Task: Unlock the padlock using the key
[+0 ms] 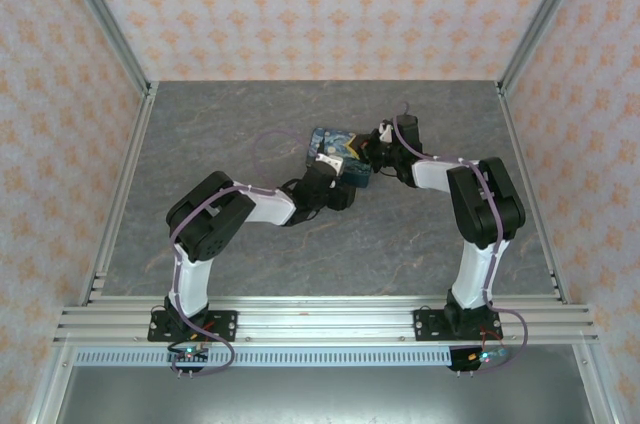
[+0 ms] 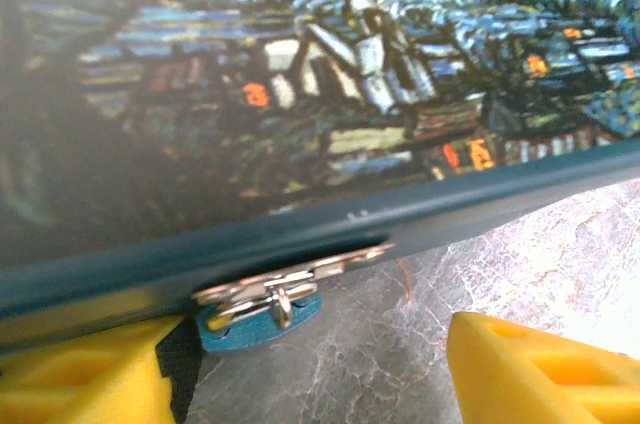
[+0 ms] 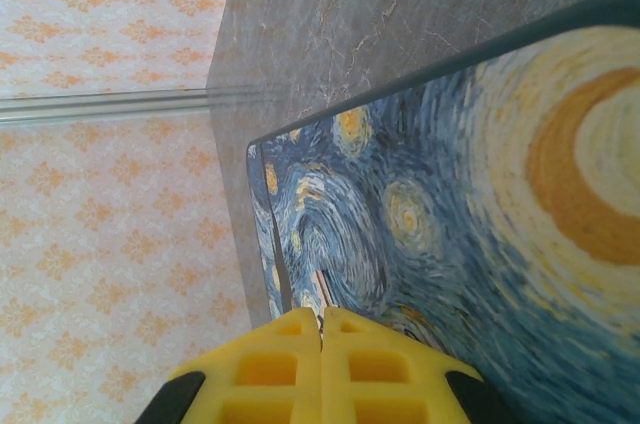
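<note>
Just ahead of the left gripper [image 2: 320, 344], the padlock [image 2: 255, 322] is hanging from a silvery clasp [image 2: 290, 279] on the dark lower edge of the painted box [image 2: 330, 114], low over the grey table [image 2: 540, 244]. It is sitting between this gripper's two yellow fingers [image 2: 540, 374], much closer to the one at the left of the wrist view and almost touching that finger's black pad. This gripper is standing partly open and holding nothing, its tips close to the box edge without clamping it.

At the right gripper [image 3: 322, 329], the yellow fingers [image 3: 270, 369] are pressing together with no gap, pointing at the swirled face of the box near its edge. Whether anything thin is pinched between them I cannot tell. From above, the two grippers are flanking the box, the left at its near side and the right at its right end.
</note>
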Tool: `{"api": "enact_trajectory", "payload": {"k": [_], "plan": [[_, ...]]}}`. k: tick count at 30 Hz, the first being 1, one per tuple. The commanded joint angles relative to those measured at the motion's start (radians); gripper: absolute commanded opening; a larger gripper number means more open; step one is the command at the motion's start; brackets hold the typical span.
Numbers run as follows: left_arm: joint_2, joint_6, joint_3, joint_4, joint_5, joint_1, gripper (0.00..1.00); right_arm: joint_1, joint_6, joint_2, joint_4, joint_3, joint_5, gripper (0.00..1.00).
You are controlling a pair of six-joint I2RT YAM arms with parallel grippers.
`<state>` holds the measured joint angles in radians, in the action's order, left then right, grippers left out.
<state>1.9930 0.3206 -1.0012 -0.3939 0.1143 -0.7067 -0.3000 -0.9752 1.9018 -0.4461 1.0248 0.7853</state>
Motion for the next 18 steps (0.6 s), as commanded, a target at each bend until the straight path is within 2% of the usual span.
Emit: {"api": "enact_trajectory", "payload": {"k": [1,4,7,18], "plan": [[0.054,0.044,-0.023,-0.042,0.148,-0.002,0.68,-0.004,0.021,0.025,0.019,-0.001,0.005,0.0],[0.048,0.138,-0.014,-0.126,0.248,0.023,0.67,-0.004,0.027,0.026,0.026,-0.002,0.003,0.0],[0.061,0.208,-0.007,-0.192,0.29,0.05,0.67,-0.004,0.03,0.025,0.034,0.0,0.003,0.0],[0.079,0.321,0.02,-0.304,0.356,0.062,0.68,-0.004,0.037,0.026,0.039,-0.002,0.005,0.0]]}}
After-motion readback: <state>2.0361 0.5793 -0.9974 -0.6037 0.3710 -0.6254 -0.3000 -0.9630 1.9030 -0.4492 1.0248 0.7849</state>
